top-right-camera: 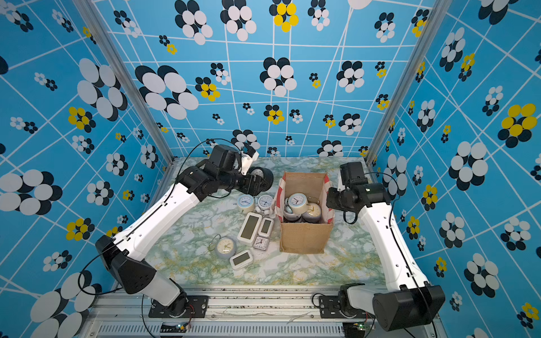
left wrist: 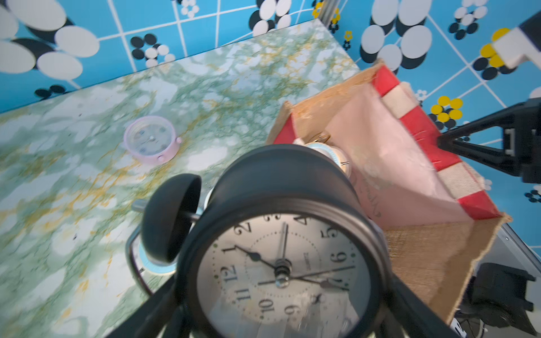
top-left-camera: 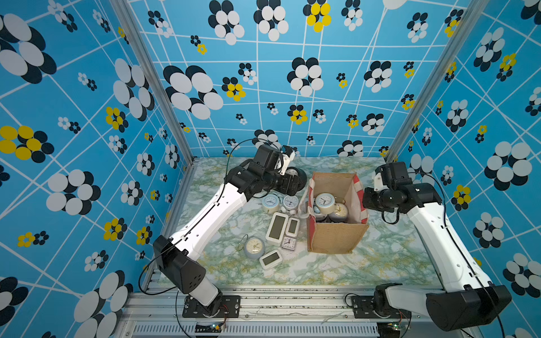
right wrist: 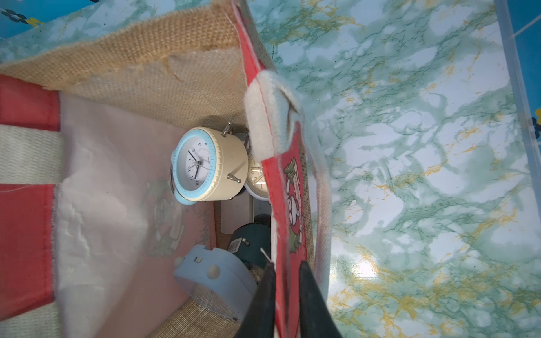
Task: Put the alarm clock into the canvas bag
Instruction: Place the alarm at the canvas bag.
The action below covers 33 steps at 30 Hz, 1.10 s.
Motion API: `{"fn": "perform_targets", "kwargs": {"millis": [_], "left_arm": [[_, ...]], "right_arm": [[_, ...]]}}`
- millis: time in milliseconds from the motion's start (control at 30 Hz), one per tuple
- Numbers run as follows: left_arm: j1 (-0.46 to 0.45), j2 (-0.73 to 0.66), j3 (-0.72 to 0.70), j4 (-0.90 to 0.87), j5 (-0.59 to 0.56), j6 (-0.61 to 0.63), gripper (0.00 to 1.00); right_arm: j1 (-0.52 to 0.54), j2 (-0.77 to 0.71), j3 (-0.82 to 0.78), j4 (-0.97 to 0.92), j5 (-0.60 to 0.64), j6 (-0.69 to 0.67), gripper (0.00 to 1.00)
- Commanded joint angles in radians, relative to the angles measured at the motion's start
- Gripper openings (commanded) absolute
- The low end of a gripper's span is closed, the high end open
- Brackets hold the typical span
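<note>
The job is mid-carry. The left gripper [top-left-camera: 286, 185] has its jaws spread wide around the body of a black twin-bell alarm clock [left wrist: 281, 263]. The dial faces the wrist camera and a finger stands on either flank. The clock hangs clear of the table [top-left-camera: 380, 263], just beside the canvas bag [top-left-camera: 336, 237] at its far corner on the left arm's side. It is outside the rim, not yet over the mouth.

On the opposite side of the bag, the right gripper [right wrist: 288, 272] sits at the rim with its jaws nearly together and the red side panel [right wrist: 288, 204] between them. I cannot tell whether they really pinch the cloth or only stand astride it. The bag stands upright with its mouth open. Inside it, a cream clock with a blue bezel [right wrist: 205, 166] lies on top of several others. More clocks sit on the table beside the bag, on the left arm's side.

To my eye, the next move is to bring the black clock sideways over the rim to the middle of the mouth. The jaws should part only once the clock is low over the pile. The bells stick out, so they could catch the burlap edge on the way in. If the right side is not holding the panel firmly, the soft wall could sag inward.
</note>
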Motion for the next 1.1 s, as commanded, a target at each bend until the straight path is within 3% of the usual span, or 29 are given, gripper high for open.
{"fn": "perform_targets", "kwargs": {"millis": [0,267,367,500,933,1067], "left_arm": [[-0.063,0.064,0.107,-0.031,0.035,0.079,0.47],[-0.183,0.267,0.360,-0.155,0.104,0.167,0.46],[-0.198,0.336,0.422,-0.216,0.162,0.202,0.45],[-0.224,0.408,0.456,-0.262,0.220,0.245,0.44],[-0.309,0.602,0.472,-0.292,0.417,0.302,0.44],[-0.317,0.666,0.466,-0.298,0.393,0.316,0.44]], "right_arm": [[0.002,-0.025,-0.030,-0.036,-0.007,0.016,0.20],[0.002,-0.046,-0.073,-0.029,-0.046,0.034,0.21],[0.002,-0.051,-0.085,-0.022,-0.054,0.039,0.14],[0.003,-0.054,-0.083,-0.015,-0.060,0.042,0.00],[0.002,-0.062,-0.058,-0.004,-0.059,0.051,0.00],[0.002,-0.056,-0.051,-0.005,-0.060,0.051,0.00]]}}
